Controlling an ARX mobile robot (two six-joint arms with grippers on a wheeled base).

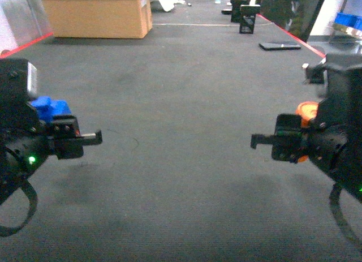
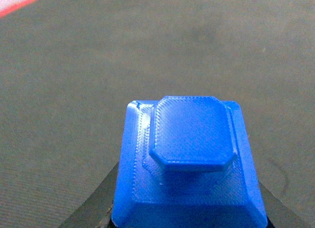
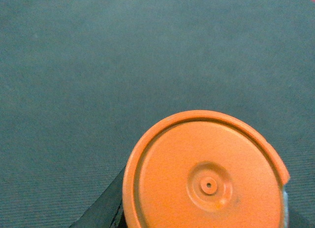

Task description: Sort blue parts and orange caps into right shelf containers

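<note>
While the left gripper clasps a blue part, a layered block with a chamfered raised top, the right gripper grips an orange cap, round and rimmed. Beyond them lie dark carpet, a cardboard box and, far right, blue crates.

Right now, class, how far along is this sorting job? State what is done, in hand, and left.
Done: picking up, it seems. In hand: the left claw carries a blue part; the right claw carries an orange cap. Left: both still need dropping into the blue crates, visible far off at upper right across the grey carpet. Nothing is seen delivered yet.
</note>
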